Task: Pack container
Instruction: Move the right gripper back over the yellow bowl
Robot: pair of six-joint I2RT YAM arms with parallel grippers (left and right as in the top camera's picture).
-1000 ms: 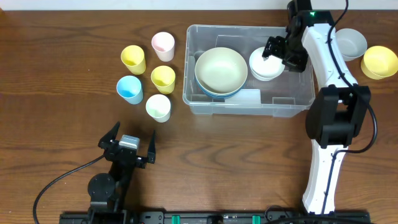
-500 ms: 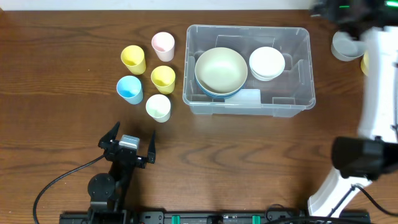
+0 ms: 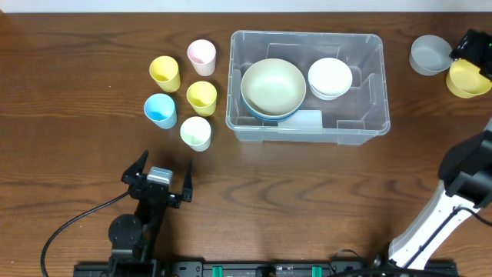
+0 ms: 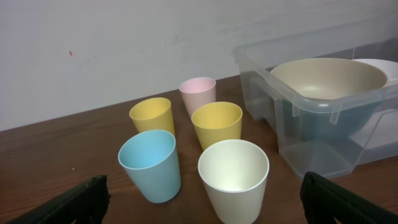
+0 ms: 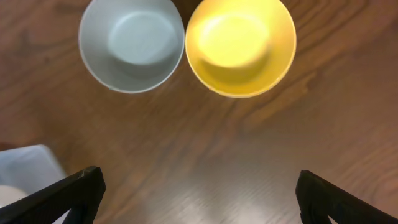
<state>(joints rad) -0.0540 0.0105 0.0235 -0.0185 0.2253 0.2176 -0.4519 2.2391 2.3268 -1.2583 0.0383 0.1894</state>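
Brown wood table (image 3: 77,92) lies bare along its left side and front, with free room around the container (image 3: 361,115) at back centre. A pale wall (image 4: 124,37) stands behind. The left gripper (image 3: 163,168) hovers near the front edge, jaws spread, empty. The right gripper (image 5: 199,183) hangs at the far right, jaws apart, grasping nothing. Five cups (image 3: 201,96) cluster left of the container. Inside sit a cream bowl (image 3: 273,85) and a white bowl (image 3: 330,77). Outside are a grey bowl (image 3: 429,54) and a yellow bowl (image 3: 467,78).
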